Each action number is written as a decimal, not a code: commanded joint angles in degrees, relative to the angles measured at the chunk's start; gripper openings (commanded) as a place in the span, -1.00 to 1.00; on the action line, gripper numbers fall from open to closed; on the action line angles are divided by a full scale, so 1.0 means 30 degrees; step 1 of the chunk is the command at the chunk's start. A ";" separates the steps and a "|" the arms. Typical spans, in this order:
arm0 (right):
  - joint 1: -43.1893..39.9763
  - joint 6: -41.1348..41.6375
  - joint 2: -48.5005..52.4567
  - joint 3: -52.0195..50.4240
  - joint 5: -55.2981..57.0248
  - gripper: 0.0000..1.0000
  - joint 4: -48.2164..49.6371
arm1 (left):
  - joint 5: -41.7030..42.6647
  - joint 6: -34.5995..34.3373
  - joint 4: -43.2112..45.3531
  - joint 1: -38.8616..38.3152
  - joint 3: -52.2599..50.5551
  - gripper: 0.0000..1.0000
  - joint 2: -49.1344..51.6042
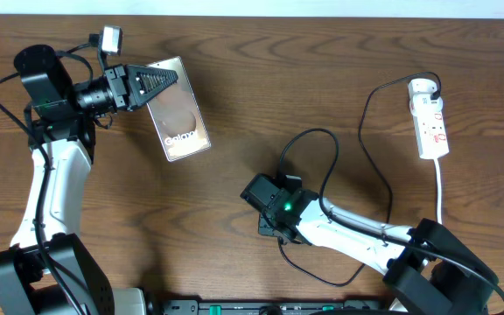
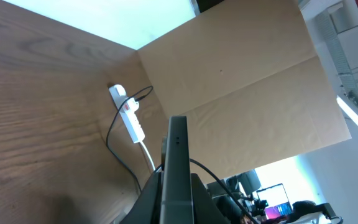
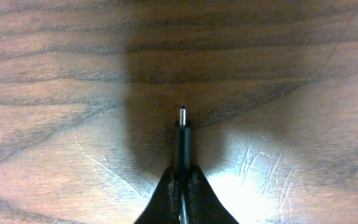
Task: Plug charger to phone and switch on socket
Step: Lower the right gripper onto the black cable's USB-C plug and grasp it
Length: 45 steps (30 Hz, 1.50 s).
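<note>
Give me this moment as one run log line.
left tool: shut on phone | right tool: shut on charger | charger: not in phone | socket: untouched

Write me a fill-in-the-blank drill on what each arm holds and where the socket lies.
1. The left end effector is shut on the ____.
2. The right end effector is shut on the ____, whose connector tip points forward.
3. The socket lies nearer the ____ end effector.
Missing words: phone; charger; right.

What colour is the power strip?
The power strip is white with red marks; overhead view shows it best.
</note>
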 commanded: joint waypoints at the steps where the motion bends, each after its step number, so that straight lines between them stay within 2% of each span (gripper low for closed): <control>1: -0.0109 -0.0022 0.0306 -0.0197 -0.0765 -0.98 -0.0204 | 0.0313 0.0124 0.0095 -0.0015 0.0189 -0.85 -0.0066; 11: -0.0117 -0.0102 0.0306 -0.0204 -0.3118 -0.98 -0.2514 | 0.0313 0.0117 0.0095 -0.0015 0.0189 -0.86 -0.0066; 19: -0.0095 -0.1472 0.0503 -0.0240 -0.4422 -0.98 -0.4874 | 0.0313 0.0124 0.0095 -0.0015 0.0189 -0.86 -0.0066; 29: -0.0095 -0.2171 0.2958 -0.0299 -0.6127 -0.98 -0.4226 | 0.0393 0.0117 0.0022 -0.0015 0.0189 -0.86 -0.0066; 39: -0.0168 -0.2171 0.3016 -0.0233 -0.6120 -0.98 -0.4109 | 0.0393 0.0117 0.0022 -0.0015 0.0189 -0.86 -0.0066; 45: -0.1100 -0.3308 0.2280 0.1217 -0.5340 -0.98 -0.4058 | 0.0386 0.0117 0.0029 -0.0015 0.0189 -0.86 -0.0066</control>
